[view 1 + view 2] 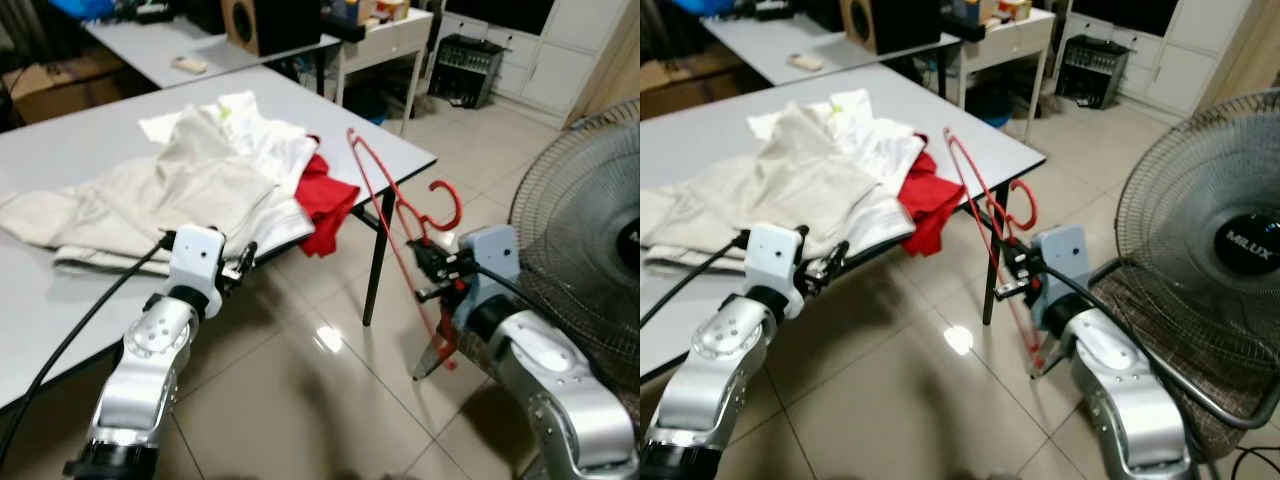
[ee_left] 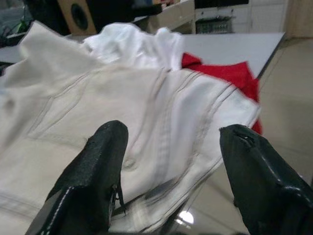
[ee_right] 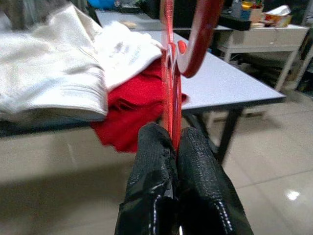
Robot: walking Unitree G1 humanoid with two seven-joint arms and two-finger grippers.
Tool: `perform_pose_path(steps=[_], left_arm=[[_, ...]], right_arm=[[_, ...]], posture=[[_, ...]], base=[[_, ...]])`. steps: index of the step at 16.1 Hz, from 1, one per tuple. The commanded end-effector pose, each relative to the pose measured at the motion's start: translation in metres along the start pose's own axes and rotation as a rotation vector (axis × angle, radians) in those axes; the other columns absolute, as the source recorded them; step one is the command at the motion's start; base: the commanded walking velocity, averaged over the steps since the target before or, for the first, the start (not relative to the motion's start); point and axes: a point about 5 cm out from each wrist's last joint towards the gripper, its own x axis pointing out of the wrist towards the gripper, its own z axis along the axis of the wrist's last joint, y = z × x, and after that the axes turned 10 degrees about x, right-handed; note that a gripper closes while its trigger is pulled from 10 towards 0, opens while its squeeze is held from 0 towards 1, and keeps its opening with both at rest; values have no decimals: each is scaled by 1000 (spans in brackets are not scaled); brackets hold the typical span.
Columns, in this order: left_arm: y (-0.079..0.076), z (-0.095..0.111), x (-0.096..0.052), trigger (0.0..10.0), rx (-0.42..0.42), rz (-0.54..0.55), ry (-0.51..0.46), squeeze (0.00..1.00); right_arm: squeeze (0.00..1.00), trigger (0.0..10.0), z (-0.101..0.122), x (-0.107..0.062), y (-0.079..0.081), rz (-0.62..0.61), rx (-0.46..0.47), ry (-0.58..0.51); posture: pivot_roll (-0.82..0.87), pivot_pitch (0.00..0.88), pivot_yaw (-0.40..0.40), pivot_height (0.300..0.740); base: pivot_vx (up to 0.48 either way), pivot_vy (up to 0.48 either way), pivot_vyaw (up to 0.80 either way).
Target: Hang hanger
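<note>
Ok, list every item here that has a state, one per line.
red hanger: clamped in the right gripper, held off the floor, not hung.
left gripper: open, at the table edge by the clothes.
cream garment: crumpled on the table.
red garment: draped over the table edge.
fan: blades look still.

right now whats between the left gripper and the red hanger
In the left eye view, between the left gripper and the red hanger held by the right gripper lie the pale clothes' edge and a red garment hanging off the table.

Clothes (image 1: 190, 190) lie piled on the table (image 1: 60, 150), the hanger (image 1: 400, 240) right of it, before the fan (image 1: 590, 240).
</note>
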Motion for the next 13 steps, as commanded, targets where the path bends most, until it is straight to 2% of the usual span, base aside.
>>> perform_pose_path(steps=[1,2,3,4,6,7,8,9,10,11,12,13], left_arm=[[-1,3,2,10000,15,-16,-14,165],[0,3,2,10000,12,-17,-14,165],[-4,2,1,10000,18,-48,-14,165],[-10,2,-1,10000,49,-130,-21,137],[-12,2,-1,10000,106,-178,-27,137],[-13,-2,1,10000,178,-219,-15,122],[-15,-7,3,10000,251,-273,1,0],[-17,-10,5,10000,298,-311,9,0],[-18,-15,11,10000,381,-323,31,0],[-17,-18,14,10000,419,-325,41,0],[-15,-19,17,10000,465,-323,50,0],[-9,-22,26,10000,546,-309,69,0]], right_arm=[[0,10000,1,1,3,4,-23,-4],[0,10000,2,1,5,10,-35,-8],[0,10000,1,-2,2,7,-1,-11],[0,10000,-2,-4,-7,-35,5,-13],[0,10000,1,-5,-11,-49,11,-30],[0,10000,0,-5,-13,-58,8,-29],[0,10000,0,-4,-15,-67,5,-22],[0,10000,2,-5,-13,-52,0,-25],[0,10000,0,-7,-15,-50,-14,-18],[0,10000,-1,-7,-17,-60,-14,-16],[0,10000,-1,-7,-18,-67,-11,-18],[0,10000,1,-4,-18,-70,-5,-26]], posture=[[-101,0,0,705],[-99,0,4,705],[-99,0,5,705],[-91,0,10,705],[-88,0,22,705],[-97,0,17,705],[-102,0,20,705],[-104,0,24,705],[-103,0,23,705],[-103,0,23,705],[-102,0,23,705],[-112,0,17,705]], base=[[285,0,800],[281,0,650],[277,0,0],[0,0,0],[0,0,0],[0,0,0],[0,0,0],[0,0,0],[0,0,0],[0,0,0],[0,0,0],[0,0,0]])
